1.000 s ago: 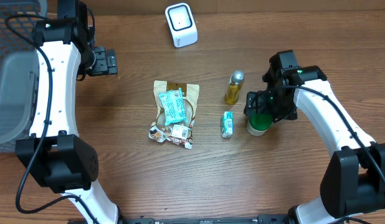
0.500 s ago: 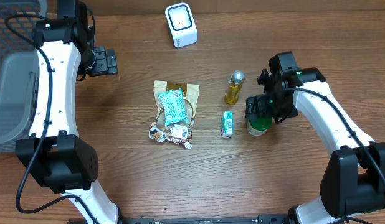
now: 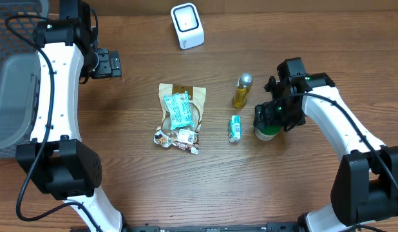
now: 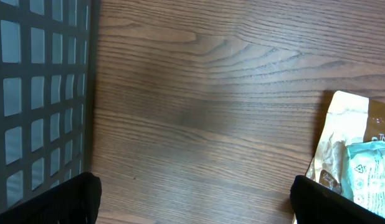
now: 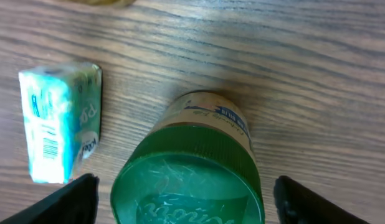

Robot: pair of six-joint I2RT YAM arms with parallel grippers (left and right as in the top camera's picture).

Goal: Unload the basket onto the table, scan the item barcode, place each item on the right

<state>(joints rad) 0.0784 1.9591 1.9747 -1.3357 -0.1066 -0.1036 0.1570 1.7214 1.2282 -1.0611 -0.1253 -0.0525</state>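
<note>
Scanning task, grasp stage. The right claw (image 3: 268, 121) hangs low over the green-lidded jar (image 5: 186, 180), which stands upright on the bench (image 3: 122, 187) right of centre, just beside a small teal packet (image 5: 58, 121) and near a yellow bottle (image 3: 242, 91) with a silver cap. In the right wrist view the fingers (image 5: 74, 196) stand spread on either side of the lid with a thin gap showing on each side, so the jar is bracketed but not yet pinched. The left claw (image 3: 114, 63) waits at the far left beside a dark basket (image 4: 37, 93), spread wide with nothing between its fingers. The white scanner (image 3: 187, 24) sits at the far edge of the bench, well apart from the jar. A heap of snack pouches (image 3: 180, 116) lies at mid-bench. The step in hand appears to be picking up the jar. The next move probably calls for pressing the fingers onto the lid or the shoulder, lifting straight up clear of the packet, and carrying the jar to the scanner. No barcode on the jar is visible here, so the label may need turning toward the scanner's face.
</note>
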